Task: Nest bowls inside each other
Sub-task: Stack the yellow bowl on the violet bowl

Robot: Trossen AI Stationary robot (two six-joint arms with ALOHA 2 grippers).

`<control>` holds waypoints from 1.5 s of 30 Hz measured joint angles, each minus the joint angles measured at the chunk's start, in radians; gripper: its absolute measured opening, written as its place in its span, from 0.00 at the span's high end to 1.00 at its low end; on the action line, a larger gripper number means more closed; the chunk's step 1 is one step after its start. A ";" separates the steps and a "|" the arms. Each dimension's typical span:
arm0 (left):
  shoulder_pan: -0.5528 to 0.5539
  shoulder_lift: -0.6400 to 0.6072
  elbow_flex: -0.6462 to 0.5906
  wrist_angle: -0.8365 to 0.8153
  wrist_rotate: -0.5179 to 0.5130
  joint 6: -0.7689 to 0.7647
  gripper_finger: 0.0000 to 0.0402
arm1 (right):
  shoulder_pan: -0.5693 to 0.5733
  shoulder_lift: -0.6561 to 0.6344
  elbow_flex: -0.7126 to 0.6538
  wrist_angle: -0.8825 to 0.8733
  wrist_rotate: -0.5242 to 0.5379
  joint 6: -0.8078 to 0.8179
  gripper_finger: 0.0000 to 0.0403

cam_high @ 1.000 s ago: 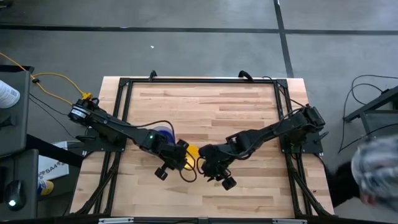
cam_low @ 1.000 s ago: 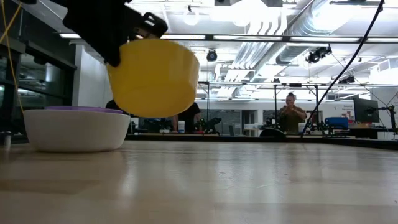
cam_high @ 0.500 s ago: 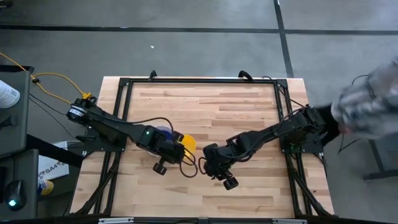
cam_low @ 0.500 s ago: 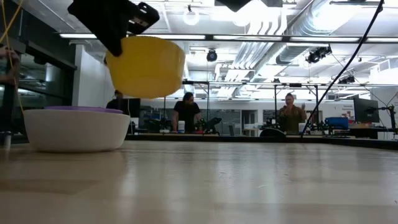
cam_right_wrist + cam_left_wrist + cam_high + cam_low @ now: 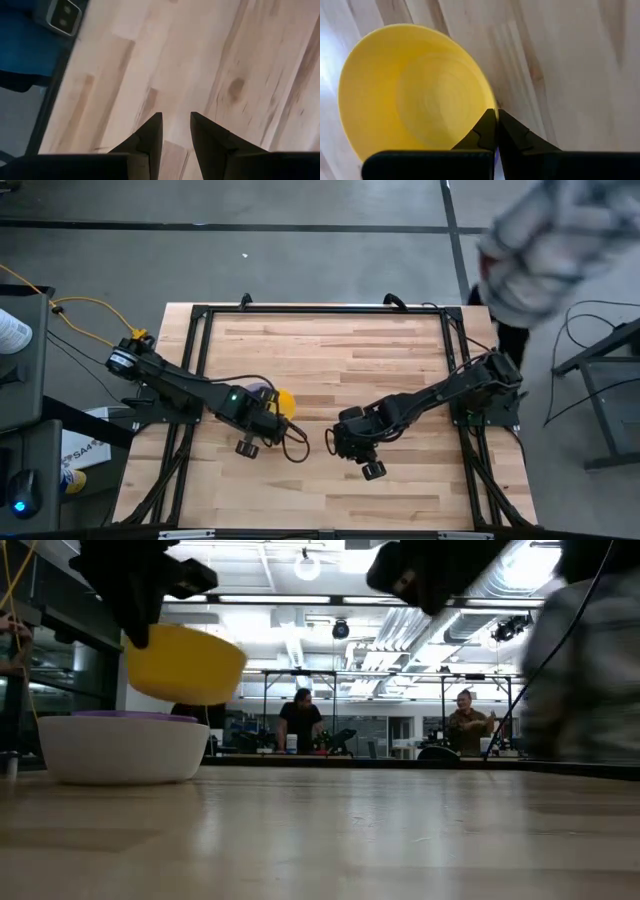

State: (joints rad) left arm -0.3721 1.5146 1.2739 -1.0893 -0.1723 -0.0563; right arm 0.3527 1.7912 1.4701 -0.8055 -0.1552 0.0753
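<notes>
A: Left hand [image 5: 495,131]?
B: Clamped on the yellow bowl's [image 5: 185,664] rim, just above the white bowl [image 5: 122,750], which already holds purple.

A: Right hand [image 5: 176,131]?
B: Fingers apart, empty, over the desk [image 5: 340,355].

A: Remaining?
B: Seating yellow.

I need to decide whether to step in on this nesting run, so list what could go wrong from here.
1. The left gripper pinches the yellow bowl by its rim only, and the bowl hangs tilted; it may slip or swing.
2. Released at that tilt over the white bowl with the purple bowl inside, it may seat crooked or tip out.
3. The right gripper hovers open, holding nothing, beside the left arm's cables.
</notes>
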 joint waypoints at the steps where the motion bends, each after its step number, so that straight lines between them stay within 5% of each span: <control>1: -0.007 -0.001 -0.008 -0.004 -0.010 -0.020 1.00 | 0.000 0.000 -0.016 0.009 -0.001 0.008 0.77; 17: -0.161 -0.180 -0.203 0.032 -0.185 -0.312 1.00 | 0.003 0.000 -0.065 0.094 -0.004 0.040 0.77; 35: -0.156 -0.220 -0.344 0.186 -0.185 -0.242 1.00 | 0.003 0.000 -0.065 0.170 -0.030 0.060 0.77; 45: -0.042 -0.220 -0.399 0.259 -0.086 -0.166 0.99 | 0.007 0.000 -0.065 0.176 -0.035 0.060 0.77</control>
State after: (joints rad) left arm -0.4144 1.2945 0.8754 -0.8300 -0.2580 -0.2220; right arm 0.3594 1.7916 1.4055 -0.6292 -0.1902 0.1356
